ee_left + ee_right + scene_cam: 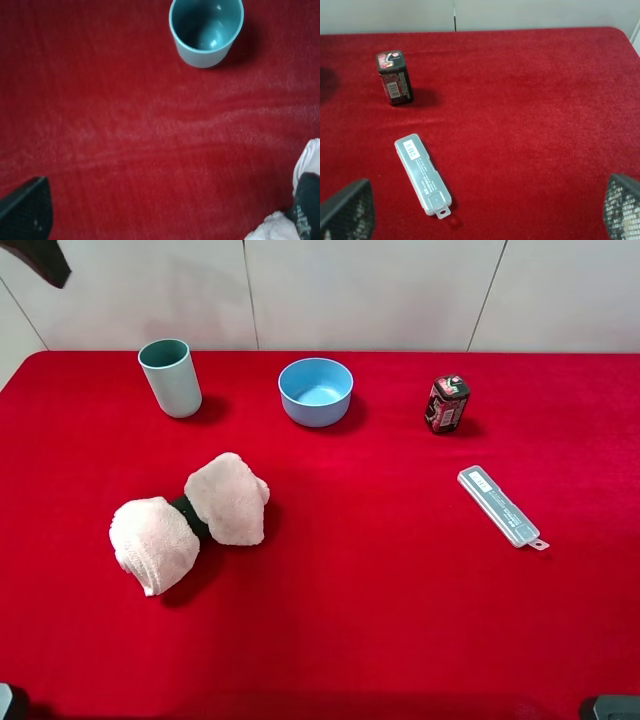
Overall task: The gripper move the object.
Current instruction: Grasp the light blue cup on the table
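Since the cup (206, 30) stands well ahead of my left jaws, spread and empty, I should centre it between them before closing.

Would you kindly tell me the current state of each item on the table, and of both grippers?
Teal cup: upright, empty.
Blue bowl: upright, empty.
Dark carton: upright.
Clear case: lying flat.
Towel: rolled, banded.
Left gripper: open, empty.
Right gripper: open, empty.

Upright, empty teal-green cup (169, 377), untouched at far left; left hand (170, 200) spread wide, well apart.
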Available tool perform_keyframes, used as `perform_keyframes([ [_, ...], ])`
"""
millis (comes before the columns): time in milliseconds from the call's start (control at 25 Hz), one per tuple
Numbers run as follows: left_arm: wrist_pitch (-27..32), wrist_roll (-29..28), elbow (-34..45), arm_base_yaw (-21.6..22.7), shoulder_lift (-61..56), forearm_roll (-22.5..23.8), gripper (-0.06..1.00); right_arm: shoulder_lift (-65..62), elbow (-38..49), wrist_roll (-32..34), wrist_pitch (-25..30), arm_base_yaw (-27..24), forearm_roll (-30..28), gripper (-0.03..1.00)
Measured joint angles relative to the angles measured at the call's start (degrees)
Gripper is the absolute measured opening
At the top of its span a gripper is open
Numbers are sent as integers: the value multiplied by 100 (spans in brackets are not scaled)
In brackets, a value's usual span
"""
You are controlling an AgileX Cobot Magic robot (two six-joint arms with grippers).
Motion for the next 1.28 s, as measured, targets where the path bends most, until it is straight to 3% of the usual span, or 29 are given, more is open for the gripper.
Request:
perform_keyframes([
  [320,-56,421,-218,0,941,-481,94,0,0,0,0,0,0,69],
  [1280,-439,790,-999,0,2501,-547,93,0,0,0,0,0,0,69],
])
